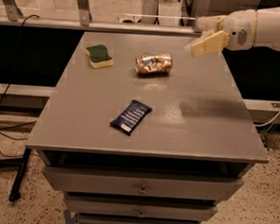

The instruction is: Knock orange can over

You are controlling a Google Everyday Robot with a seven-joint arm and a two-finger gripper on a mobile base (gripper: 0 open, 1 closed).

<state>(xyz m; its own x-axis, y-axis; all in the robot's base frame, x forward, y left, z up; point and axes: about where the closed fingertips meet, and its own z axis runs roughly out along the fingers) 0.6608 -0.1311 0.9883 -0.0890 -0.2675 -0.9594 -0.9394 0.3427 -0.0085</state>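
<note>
The orange can [153,64] lies on its side toward the far edge of the bench [200,131]. Its length runs left to right, and nothing touches it. The end effector [207,42] hangs above the far right part of the bench, to the right of the can and clear of it. Its fingers are apart. A green-and-yellow sponge [99,56] sits left of the can, near it but not touching. A dark blue packet [131,116] lies nearer, around the middle of the bench, well apart from both.

Since the can is no longer upright, the knock itself looks done. This moment reads as the closing step. The next move likely calls only for keeping the arm away from the can. A can on its side may roll if brushed, and the far edge is close.
</note>
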